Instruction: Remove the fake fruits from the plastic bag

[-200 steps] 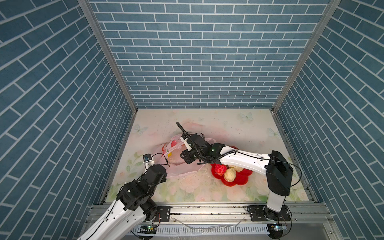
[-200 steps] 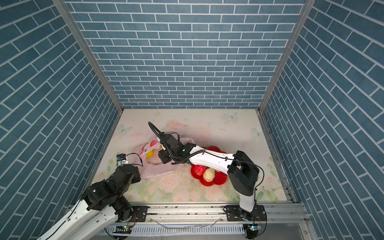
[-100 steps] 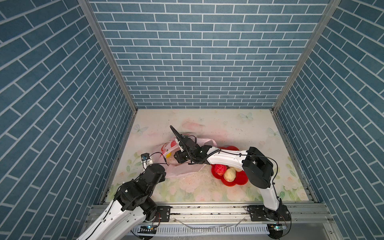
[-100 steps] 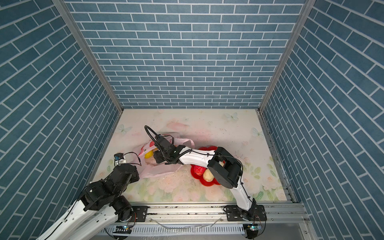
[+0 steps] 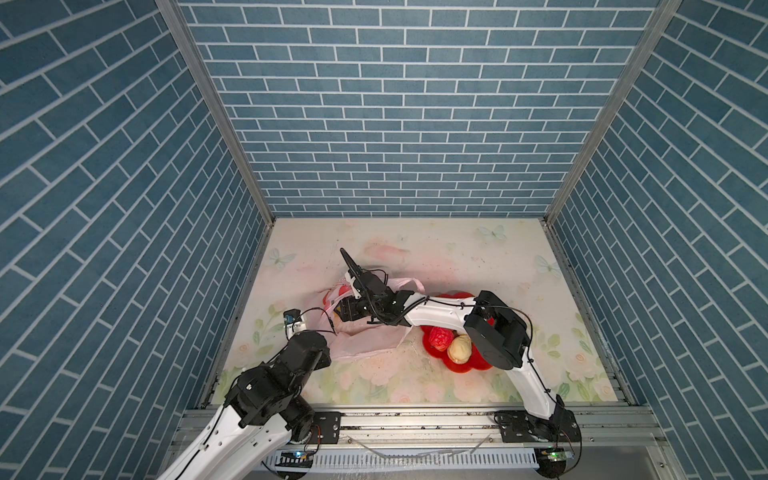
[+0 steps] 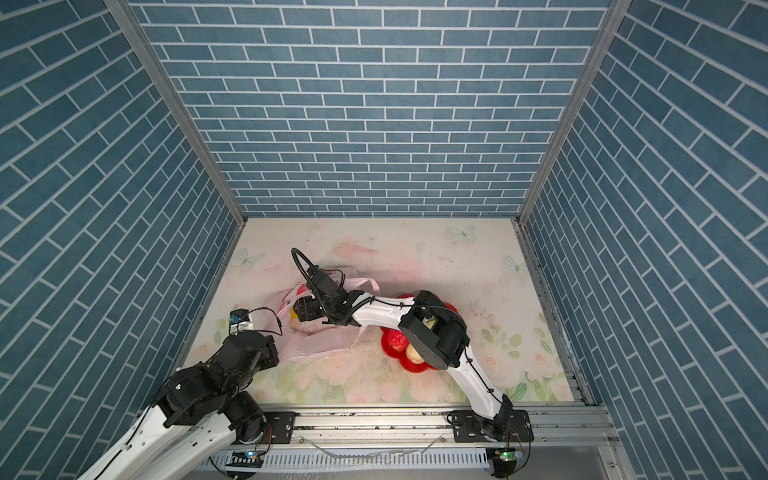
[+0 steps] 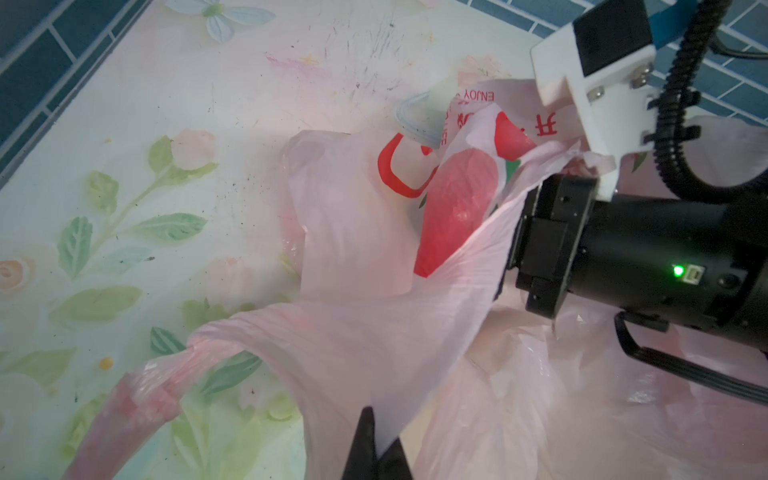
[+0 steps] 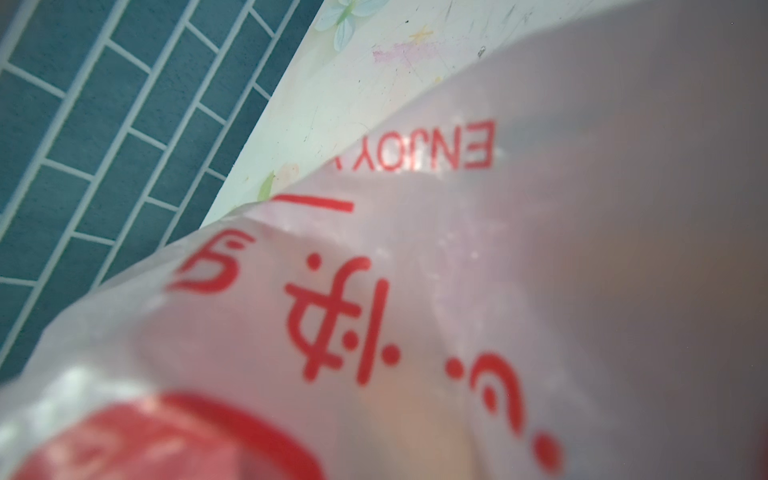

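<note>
Thin translucent pale-pink plastic bag (image 5: 365, 343) laid on floral bench (image 5: 457, 257), left of red flower-shaped dish (image 5: 461, 368). Left tool (image 7: 376, 451) closed, bag film pinched. Right tool (image 5: 348, 309) set inside bag mouth; fingers hidden by film, spread not discernible. Bagged fake fruits judged directly ahead of right tool, the nearer arm; their pointing and long axis unreadable through film. Wrinkled red fruit (image 5: 439, 337) and cream lumpy fruit (image 5: 459, 348) seated in dish.

Looking steeply down from high overhead in both top views onto one tabletop (image 5: 457, 257); from each wrist, close onto the plastic bag (image 7: 374, 332).
</note>
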`<move>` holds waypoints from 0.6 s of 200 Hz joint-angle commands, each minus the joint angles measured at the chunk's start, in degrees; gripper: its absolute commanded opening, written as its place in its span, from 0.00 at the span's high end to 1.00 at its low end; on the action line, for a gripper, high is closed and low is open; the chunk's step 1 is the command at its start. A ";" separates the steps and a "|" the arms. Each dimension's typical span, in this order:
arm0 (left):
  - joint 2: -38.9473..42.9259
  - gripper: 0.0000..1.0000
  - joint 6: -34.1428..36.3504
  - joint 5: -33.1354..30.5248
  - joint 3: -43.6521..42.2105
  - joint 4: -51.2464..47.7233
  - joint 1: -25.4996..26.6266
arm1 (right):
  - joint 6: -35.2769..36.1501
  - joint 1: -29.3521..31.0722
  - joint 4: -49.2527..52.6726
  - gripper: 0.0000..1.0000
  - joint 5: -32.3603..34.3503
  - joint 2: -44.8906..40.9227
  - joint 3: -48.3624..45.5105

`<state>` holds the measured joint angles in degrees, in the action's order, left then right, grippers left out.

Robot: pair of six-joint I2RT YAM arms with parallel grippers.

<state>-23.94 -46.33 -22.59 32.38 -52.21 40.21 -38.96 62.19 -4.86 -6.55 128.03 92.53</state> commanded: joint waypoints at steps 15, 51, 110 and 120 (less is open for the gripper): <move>0.47 1.00 2.07 2.68 -1.61 2.66 0.14 | -6.04 -0.32 -4.48 0.12 -2.67 3.37 3.64; 1.16 1.00 3.29 3.86 -2.36 3.94 0.14 | -8.15 -0.35 -6.51 0.11 -3.88 5.13 4.75; 1.80 1.00 4.44 5.09 -4.13 6.04 0.20 | -11.07 -0.47 -9.11 0.12 -6.21 7.67 6.95; 1.79 1.00 4.41 5.31 -4.59 6.77 0.17 | -11.46 -0.24 -9.08 0.13 -6.12 8.27 7.59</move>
<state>-22.52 -43.07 -18.00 29.23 -47.16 40.21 -47.22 61.95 -11.73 -11.68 134.41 96.88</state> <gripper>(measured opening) 0.045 0.878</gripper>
